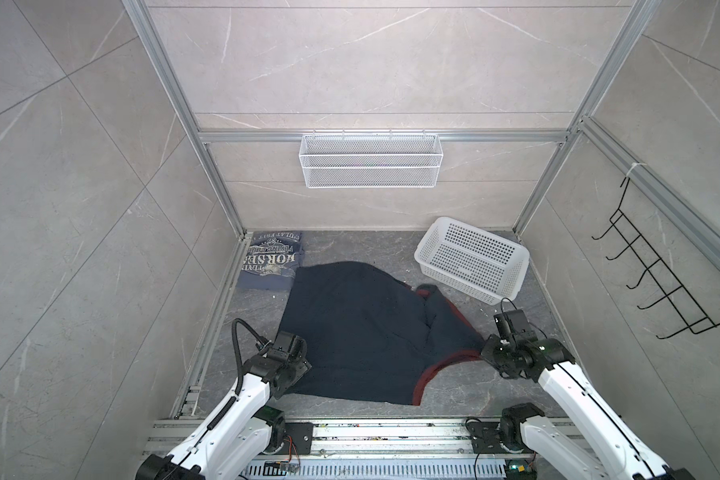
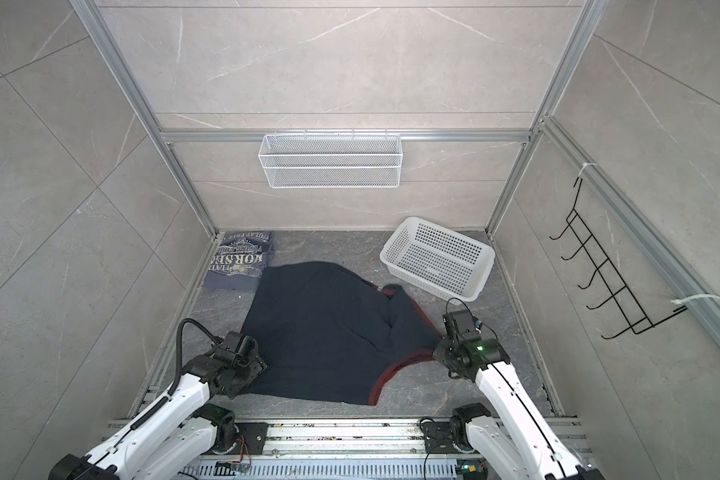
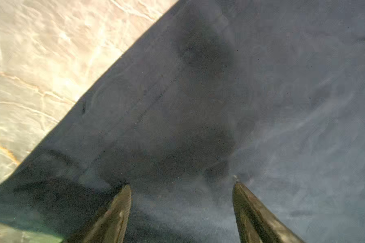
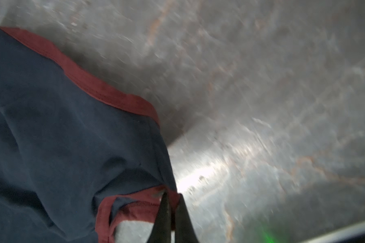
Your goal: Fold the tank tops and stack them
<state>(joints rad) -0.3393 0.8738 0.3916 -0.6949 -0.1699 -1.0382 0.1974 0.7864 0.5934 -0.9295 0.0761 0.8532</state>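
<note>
While the navy top (image 1: 358,332) lies spread over the middle of the table (image 1: 350,249), both arms sit right at its near edge, one at each side.

Look around it. A white basket (image 1: 472,259) sits in the far right corner, turned at an angle. Its nearest corner is just beside a rucked-up bit of maroon trim, but apart from it. A wire shelf (image 1: 371,160) hangs on the back wall, high above the cloth, and a black hook rack (image 1: 661,274) is on the right wall. The shelf and rack stand well clear of the arms, but the basket is close by the right wrist.

The count: two tops, one basket, one shelf, one rack, two arms. The blue top (image 1: 271,262) is folded and tucked into the far left corner against the frame rail, its white lettering upright from here. The navy top's far left corner comes right up to it; whether it overlaps, I can't tell.

Now the left gripper (image 3: 181,187). In its wrist view the fingers (image 3: 118,210) stand wide apart over plain navy cloth near the cloth's edge, holding nothing. I can't tell whether the tips touch the fabric. The right gripper (image 4: 172,199) has its fingers pinched tight on the maroon-trimmed corner at the near right.

Some of it is hard to see. In both top views the wrists hide both sets of fingers, and the left arm covers the navy top's near left corner. The right wrist view is smeared with blur, and the blue top's lettering reads only in part.
</note>
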